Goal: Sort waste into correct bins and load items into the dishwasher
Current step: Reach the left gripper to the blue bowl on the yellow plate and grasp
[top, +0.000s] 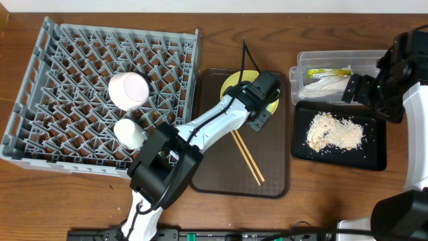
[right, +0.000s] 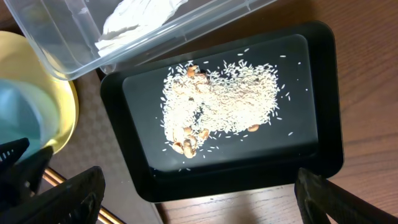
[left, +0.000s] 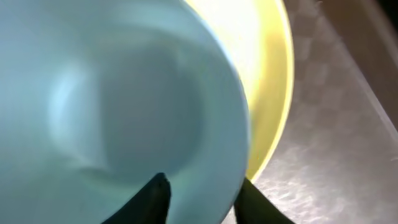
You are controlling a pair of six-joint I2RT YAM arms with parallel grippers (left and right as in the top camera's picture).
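- The left pincer [left: 204,182] is closed in on the rim of the light blue bowl [left: 124,106], with one finger [left: 155,199] inside it and the other outside.
- Under that bowl and pincer is the pale yellow plate [left: 273,93], which sits on the dark brown tray [top: 274,167].
- On the same tray, just on the arm's side of the left pincer, lie the two chopsticks [top: 247,157].
- Well to the left pincer's left stands the grey dish rack [top: 67,60], holding a white bowl [top: 128,89].
- The right pincer [right: 199,186] is spread wide and holds nothing.
- Directly below it is the black tray [right: 323,74], carrying the food scraps [right: 217,99].
- Just beyond the right pincer's fingertips, the clear tub [top: 334,59] touches the black tray. It holds crumpled white paper [right: 137,18] and the green-and-yellow wrapper [top: 328,72], whose print is too small to read.
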